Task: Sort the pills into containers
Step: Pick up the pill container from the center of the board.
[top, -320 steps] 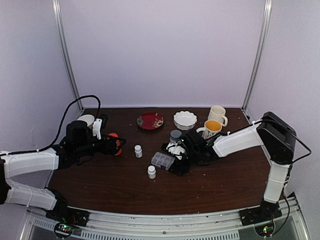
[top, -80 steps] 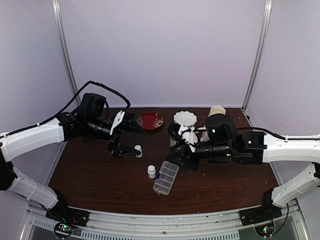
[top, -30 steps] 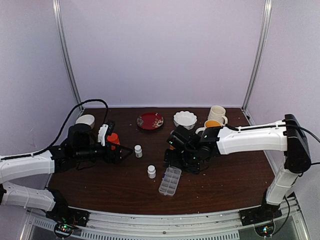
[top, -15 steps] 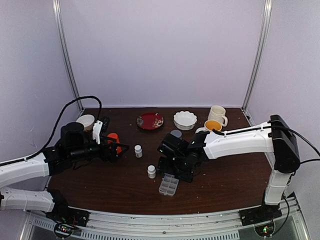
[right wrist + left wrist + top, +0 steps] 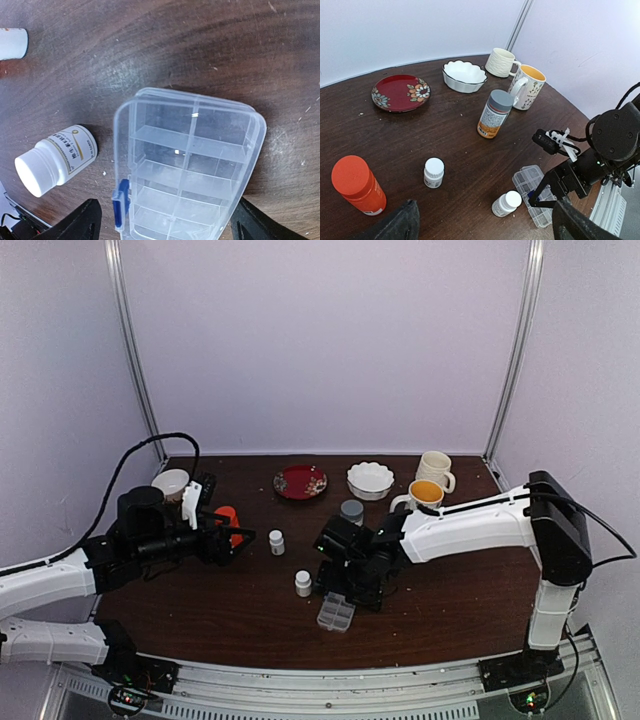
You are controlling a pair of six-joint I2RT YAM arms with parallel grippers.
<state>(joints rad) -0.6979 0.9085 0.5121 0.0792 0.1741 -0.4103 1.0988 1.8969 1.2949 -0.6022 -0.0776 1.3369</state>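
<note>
Right pincer (image 5: 167,220) is hovering spread wide over the seemingly shut organizer box (image 5: 190,150) lying front-centre on the tabletop (image 5: 230,625), left pincer (image 5: 485,225) is hanging wide too, so this is looking like setup, with the blue latch (image 5: 120,197) needing popping next.

The left arm (image 5: 45,580) lies low, folded back on itself at the left edge. Its white forearm runs toward the middle, the black wrist (image 5: 140,515) sits a little raised, and the left gripper (image 5: 235,537) points roughly level to the right. Its fingers (image 5: 395,225) stand wide apart with nothing between them.

The right arm (image 5: 465,523) rises from its base (image 5: 520,670), bends at a high elbow (image 5: 555,525) and stretches leftward, sloping down. The right gripper (image 5: 345,588) points steeply downward with its fingers spread wide, gripping nothing.
</note>
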